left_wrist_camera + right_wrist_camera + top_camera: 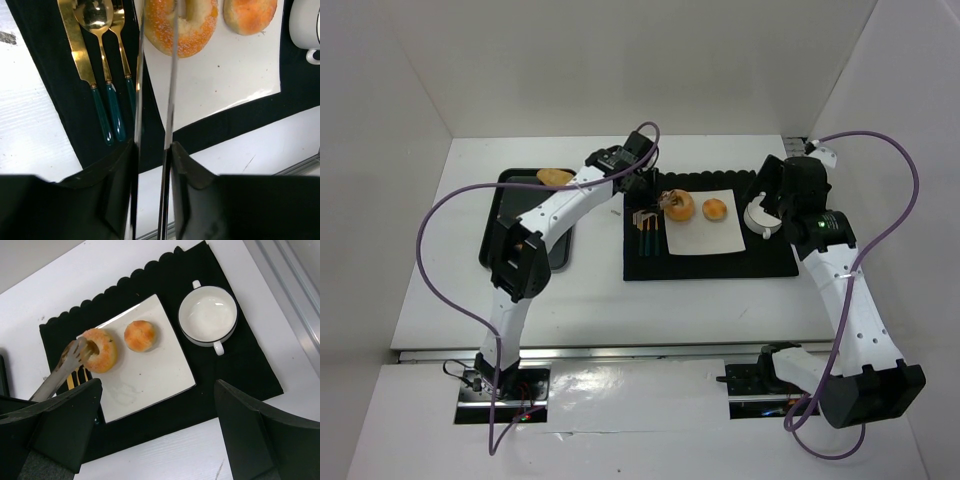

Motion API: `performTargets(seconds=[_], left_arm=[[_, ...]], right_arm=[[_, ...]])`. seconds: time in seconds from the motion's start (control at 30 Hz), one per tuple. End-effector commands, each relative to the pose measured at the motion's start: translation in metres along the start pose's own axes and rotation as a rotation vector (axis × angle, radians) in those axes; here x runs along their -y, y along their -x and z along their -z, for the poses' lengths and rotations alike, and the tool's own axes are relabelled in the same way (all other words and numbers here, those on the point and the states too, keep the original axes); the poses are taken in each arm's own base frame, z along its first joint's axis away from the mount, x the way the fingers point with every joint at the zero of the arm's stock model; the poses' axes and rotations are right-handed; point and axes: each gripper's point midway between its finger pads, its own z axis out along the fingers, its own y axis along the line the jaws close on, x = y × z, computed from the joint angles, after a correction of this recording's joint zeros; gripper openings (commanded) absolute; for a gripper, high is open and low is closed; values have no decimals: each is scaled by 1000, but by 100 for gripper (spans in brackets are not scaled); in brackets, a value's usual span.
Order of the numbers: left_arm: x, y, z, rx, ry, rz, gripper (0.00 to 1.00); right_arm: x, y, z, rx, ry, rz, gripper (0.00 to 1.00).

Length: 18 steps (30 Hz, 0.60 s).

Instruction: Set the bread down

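On the square white plate (pixel 705 240), a sugared bread ring (pixel 679 207) sits between metal tongs (pixel 665 200).
Overhead, the left arm (pixel 560 208) stretches across a black scalloped mat (pixel 710 266), left gripper (pixel 648 192) clamped on the tongs. Left wrist: thin shiny blades straddle the grainy ring. Right wrist: the right gripper (pixel 160 427) hovers near the white bowl, jaws wide apart.

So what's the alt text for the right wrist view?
Silver metal tongs reach in from the left to a sugared ring-shaped doughnut lying beside a small round golden bun on a white square plate. The plate sits on a black scalloped placemat, an empty white handled bowl to its right; the black fingers of the right gripper frame the foreground, wide apart.
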Motion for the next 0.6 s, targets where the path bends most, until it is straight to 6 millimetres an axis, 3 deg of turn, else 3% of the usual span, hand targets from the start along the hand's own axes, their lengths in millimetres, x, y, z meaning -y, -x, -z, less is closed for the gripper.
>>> performTargets(seconds=[0.0,0.03,0.2,0.3,0.4,0.43,0.53,0.57], left_arm=[[21,13,16,50,-58,-37,45],[22,14,20,57,-64,-37,52],[30,22,44,94,-89,-41,68],[38,32,63,132,-114,-56,69],[30,41,81,188,-58,-60,65],[26,44,96,216,-41,-70,63],[2,44,106,264,63,-102,59],[-8,47,120,304,102,-112,57]], right_arm=[[-2,7,2,14,13,0,100],[-2,7,2,14,13,0,100],[-4,4,0,-2,25,3,100],[-3,-1,-2,-11,20,6,100],[-4,1,1,-8,32,3,100],[-4,1,1,-8,32,3,100],[-6,-2,0,-13,42,3,100],[-7,0,-1,-5,46,1,100]])
